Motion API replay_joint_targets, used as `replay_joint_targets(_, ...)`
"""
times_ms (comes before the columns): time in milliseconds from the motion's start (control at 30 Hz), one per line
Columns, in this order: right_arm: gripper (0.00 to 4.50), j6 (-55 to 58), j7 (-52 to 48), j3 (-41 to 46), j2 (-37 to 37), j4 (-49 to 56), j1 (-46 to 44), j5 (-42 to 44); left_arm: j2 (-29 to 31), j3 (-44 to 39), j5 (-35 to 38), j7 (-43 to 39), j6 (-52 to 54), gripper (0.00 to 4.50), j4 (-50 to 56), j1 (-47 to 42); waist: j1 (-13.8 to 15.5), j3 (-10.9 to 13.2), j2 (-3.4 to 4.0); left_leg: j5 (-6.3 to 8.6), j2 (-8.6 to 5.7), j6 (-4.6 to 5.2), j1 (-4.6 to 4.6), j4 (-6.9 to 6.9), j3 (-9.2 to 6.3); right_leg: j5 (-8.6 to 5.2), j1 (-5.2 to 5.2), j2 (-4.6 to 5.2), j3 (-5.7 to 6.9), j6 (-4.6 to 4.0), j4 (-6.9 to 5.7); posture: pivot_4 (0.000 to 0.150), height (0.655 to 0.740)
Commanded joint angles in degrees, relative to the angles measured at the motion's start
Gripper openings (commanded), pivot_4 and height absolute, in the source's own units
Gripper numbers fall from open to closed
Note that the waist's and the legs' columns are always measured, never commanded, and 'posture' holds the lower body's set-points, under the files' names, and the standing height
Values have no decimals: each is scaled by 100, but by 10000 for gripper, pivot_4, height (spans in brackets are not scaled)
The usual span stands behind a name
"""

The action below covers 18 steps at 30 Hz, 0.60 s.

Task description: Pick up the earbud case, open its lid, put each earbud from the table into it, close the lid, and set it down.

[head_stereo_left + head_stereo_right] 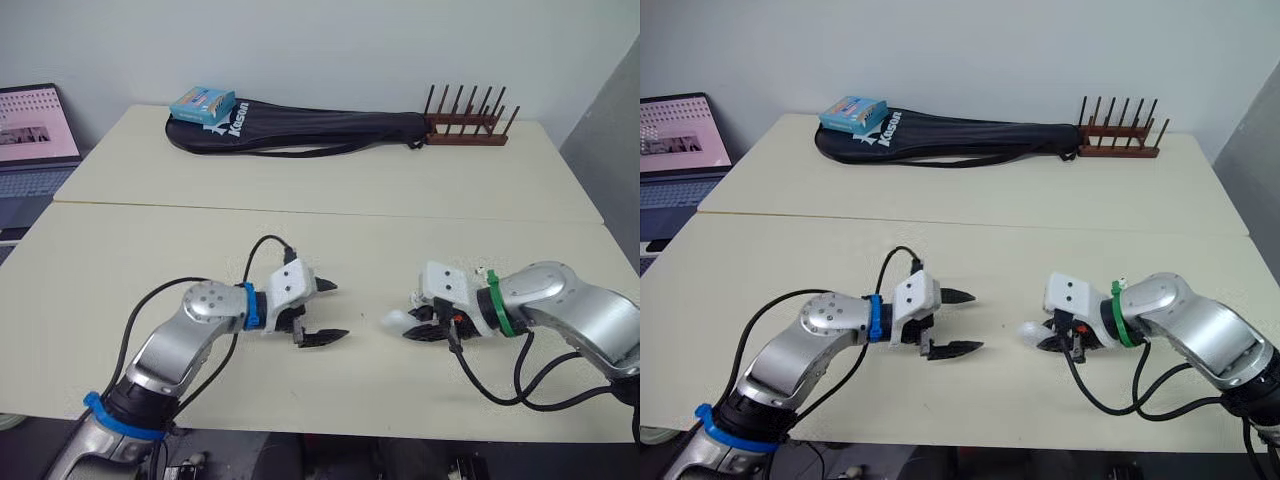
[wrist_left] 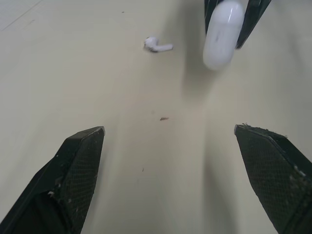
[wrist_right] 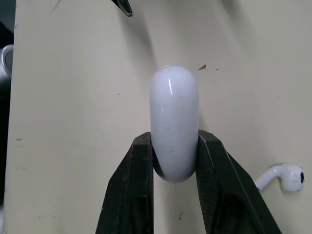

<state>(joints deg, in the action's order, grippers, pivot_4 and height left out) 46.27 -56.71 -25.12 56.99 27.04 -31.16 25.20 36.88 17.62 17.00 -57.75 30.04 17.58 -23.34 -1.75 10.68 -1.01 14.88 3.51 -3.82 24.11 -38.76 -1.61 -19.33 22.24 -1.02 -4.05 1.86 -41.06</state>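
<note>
Near the front edge of the tabletop (image 1: 300, 235), the left gripper (image 1: 333, 312) is held spread and empty. The right gripper (image 3: 174, 144) is pinched on the earbud case (image 3: 174, 112), lid shut, contents unseen. One earbud (image 3: 285, 176) lies just beside it. For opening, the lid end should be kept clear of the clamp.

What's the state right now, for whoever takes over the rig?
Right gripper: shut on the earbud case; the lid looks closed.
Left gripper: open, empty, pointing at the case.
One earbud lies on the table beside the case.
Done: case gripped.
Left: open the lid, put the earbuds in, close the lid, set the case down.
</note>
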Motion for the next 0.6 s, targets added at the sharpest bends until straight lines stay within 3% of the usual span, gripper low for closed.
replay_joint_targets(33,7473,-252,-244,-28,-67,3,-187,-322,-122,271,81,-93,382,45000,348,-257,4,0,0,0,0,0,0,-1,1,0,0,0,-1,0,0,1500,6925)
replay_joint_targets(567,7473,-172,-602,-3,-550,-122,-318,-767,-747,707,-324,-134,47,45000,-346,-755,9,1,-1,-1,-2,0,0,-7,-4,1,-3,1,2,-2,-4,1500,6925)
replay_joint_targets(600,7473,-164,-610,1,-573,-126,-324,-785,-764,709,-324,-153,43,43131,-367,-764,9,1,-1,-1,-2,0,0,-7,-4,1,-3,2,2,-2,-5,1500,6925)
